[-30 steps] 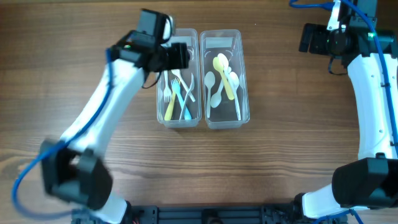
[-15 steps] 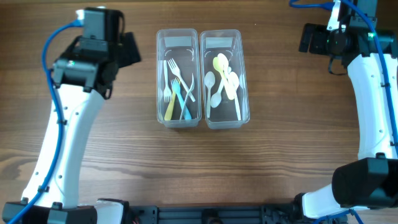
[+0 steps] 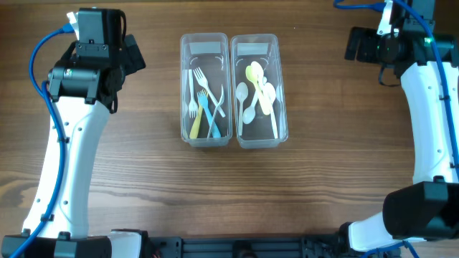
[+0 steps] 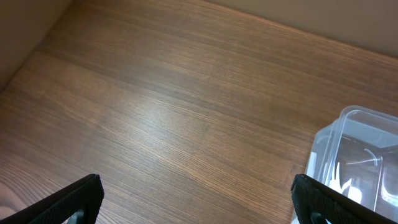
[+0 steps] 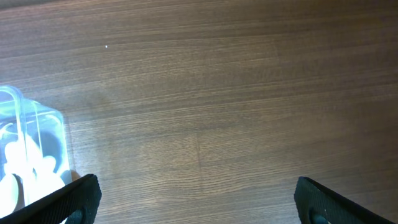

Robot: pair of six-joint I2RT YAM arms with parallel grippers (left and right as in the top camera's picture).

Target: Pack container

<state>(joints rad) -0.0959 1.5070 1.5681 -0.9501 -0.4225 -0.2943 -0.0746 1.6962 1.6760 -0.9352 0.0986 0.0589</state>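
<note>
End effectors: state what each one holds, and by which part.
Nothing is held. The left end effector and the right end effector both stand open over the table.

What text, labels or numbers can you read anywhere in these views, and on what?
None can be read.
The left container and the right container each show a pale rectangular patch at one end, but no writing can be made out on either.
The table shows no marks.

A clear rectangular plastic container [image 3: 204, 47] holds white, yellow and blue plastic forks [image 3: 204, 107]; touching its right side, a second clear plastic container [image 3: 255, 47] holds white and yellow spoons [image 3: 257, 97].
</note>
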